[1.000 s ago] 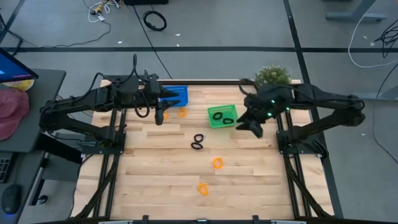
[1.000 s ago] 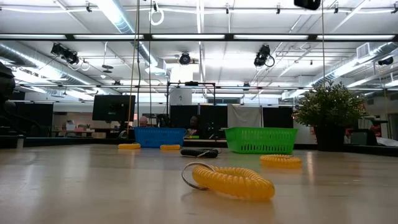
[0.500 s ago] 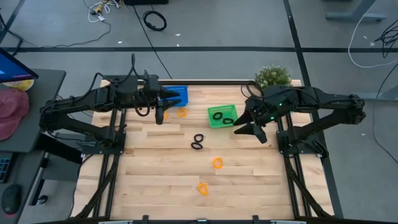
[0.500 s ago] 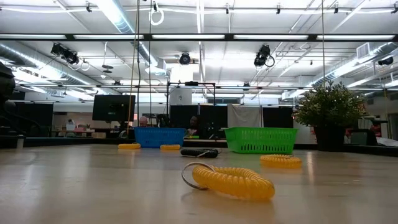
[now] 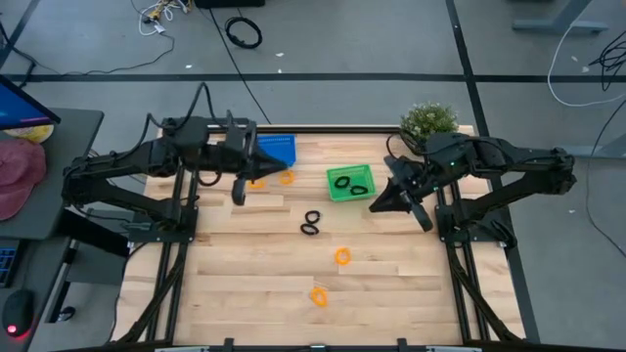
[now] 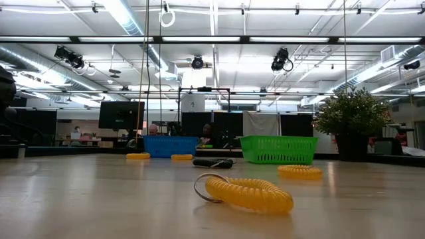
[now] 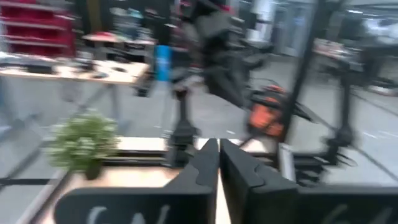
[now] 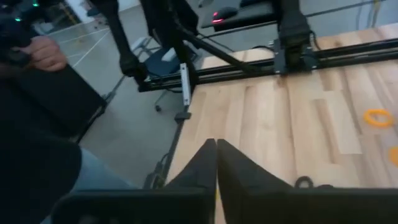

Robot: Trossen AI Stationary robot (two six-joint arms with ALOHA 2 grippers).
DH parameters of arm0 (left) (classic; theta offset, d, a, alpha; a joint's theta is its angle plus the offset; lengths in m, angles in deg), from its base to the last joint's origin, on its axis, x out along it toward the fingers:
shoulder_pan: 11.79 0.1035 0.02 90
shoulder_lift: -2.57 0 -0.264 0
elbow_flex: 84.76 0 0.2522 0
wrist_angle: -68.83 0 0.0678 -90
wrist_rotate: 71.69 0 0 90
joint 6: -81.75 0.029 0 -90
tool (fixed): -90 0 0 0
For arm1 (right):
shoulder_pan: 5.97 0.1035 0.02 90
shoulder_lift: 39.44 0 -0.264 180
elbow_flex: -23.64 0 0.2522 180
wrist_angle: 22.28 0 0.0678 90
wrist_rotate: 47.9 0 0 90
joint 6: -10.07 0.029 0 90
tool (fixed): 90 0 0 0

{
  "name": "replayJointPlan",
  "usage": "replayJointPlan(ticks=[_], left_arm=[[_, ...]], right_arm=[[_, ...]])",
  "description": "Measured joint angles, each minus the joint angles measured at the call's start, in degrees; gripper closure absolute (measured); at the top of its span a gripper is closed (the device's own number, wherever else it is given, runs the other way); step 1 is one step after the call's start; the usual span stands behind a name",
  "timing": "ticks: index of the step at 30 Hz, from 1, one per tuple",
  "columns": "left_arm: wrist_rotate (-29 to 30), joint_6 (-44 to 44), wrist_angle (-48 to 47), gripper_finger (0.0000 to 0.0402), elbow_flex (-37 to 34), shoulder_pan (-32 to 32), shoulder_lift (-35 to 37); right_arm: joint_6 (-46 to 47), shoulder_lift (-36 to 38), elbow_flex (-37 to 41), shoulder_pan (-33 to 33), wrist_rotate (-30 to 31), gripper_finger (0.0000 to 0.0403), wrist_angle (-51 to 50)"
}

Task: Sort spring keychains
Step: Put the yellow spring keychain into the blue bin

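My left gripper [image 5: 238,195] hangs above the table [image 5: 254,264] with its fingers [image 7: 202,171] pressed together and nothing between them, on the far side of the blue basket [image 5: 277,150] from the green basket [image 5: 349,183]. My right gripper [image 5: 376,205] is likewise pinched shut on nothing, its fingers [image 8: 208,163] meeting in a single seam; it hovers just beside the green basket, on the side away from the blue one, below the potted plant [image 5: 428,119].

Taking the green basket as my landmark: two black spring keychains [image 5: 349,183] lie inside it. An orange keychain [image 5: 286,177] lies flat on the wood between it and the blue basket, close to the blue one. A black pair [image 5: 311,223] lies toward the front of the table from the green basket, the two coils touching, their joined length running front to back with a slight slant. Farther forward sits another orange keychain [image 5: 341,256], and farthest from the basket a last orange one [image 5: 319,295], near the front edge.

In the low view that nearest orange coil [image 6: 247,193] lies on its side, its long axis running across the picture, with a metal ring [image 6: 203,186] at its left end.
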Motion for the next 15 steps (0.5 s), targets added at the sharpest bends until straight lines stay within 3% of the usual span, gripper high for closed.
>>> replayJointPlan(ticks=[4,10,15], left_arm=[[-2.73,-1.33,-0.24,0.0397,-0.02,-0.36,-0.9],[1.91,-1.63,-0.34,0.0398,-0.05,-0.66,-1.49],[4.33,-2.84,-1.56,0.0394,-0.07,-0.66,-1.46]], right_arm=[[0.08,0.0,0.0,0.01,-0.33,0.0383,0.51],[0.99,0.0,0.02,-0.2,0.64,0.0399,3.05],[4.46,-0.48,0.02,-0.23,1.14,0.0386,3.17]])
